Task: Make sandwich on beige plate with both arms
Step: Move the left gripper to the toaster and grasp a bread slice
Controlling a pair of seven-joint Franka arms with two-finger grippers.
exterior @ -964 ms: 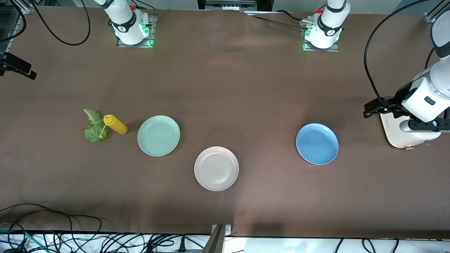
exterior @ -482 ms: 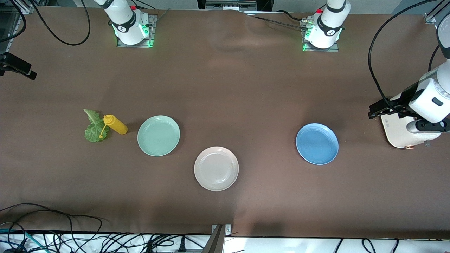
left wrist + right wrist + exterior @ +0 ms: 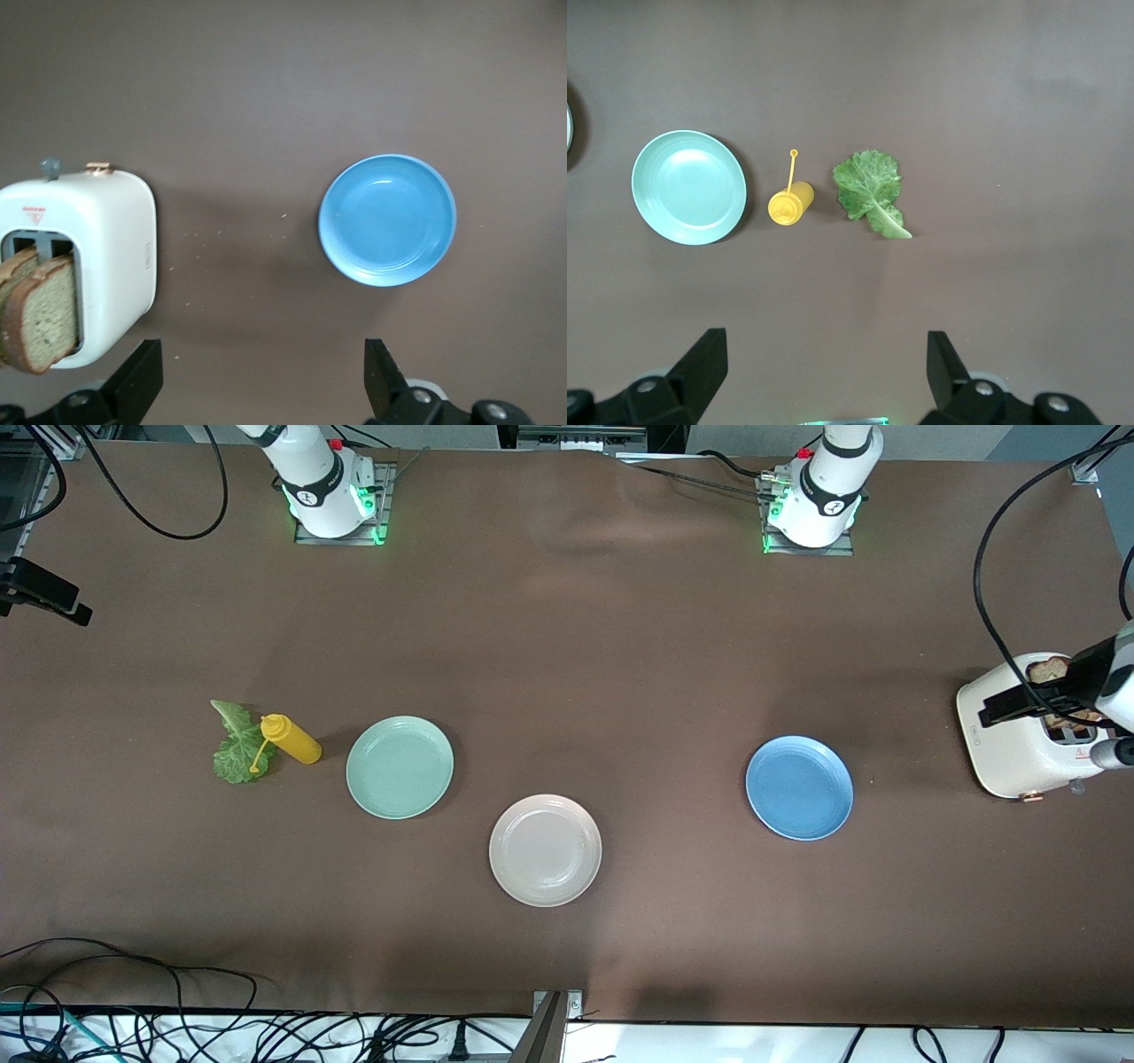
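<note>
The beige plate (image 3: 545, 850) lies bare near the front camera, between the mint-green plate (image 3: 400, 766) and the blue plate (image 3: 799, 787). No sandwich is in view. Two brown toast slices (image 3: 1050, 669) (image 3: 40, 310) stand in a white toaster (image 3: 1010, 748) (image 3: 115, 239) at the left arm's end of the table. My left gripper (image 3: 1032, 695) (image 3: 263, 354) hangs open and empty over the toaster's edge. A green lettuce leaf (image 3: 235, 748) (image 3: 868, 188) lies at the right arm's end. My right gripper (image 3: 826, 345) is open and empty, high over bare table, partly in the front view.
A yellow squeeze bottle (image 3: 291, 739) (image 3: 788, 205) lies on its side between the lettuce and the mint-green plate (image 3: 689, 187). The blue plate (image 3: 387, 220) is bare. Cables run along the table's front edge (image 3: 266, 1019).
My left arm has swung toward its end of the table, moving over the toaster and uncovering the toast slots. Nothing on the table has moved.
</note>
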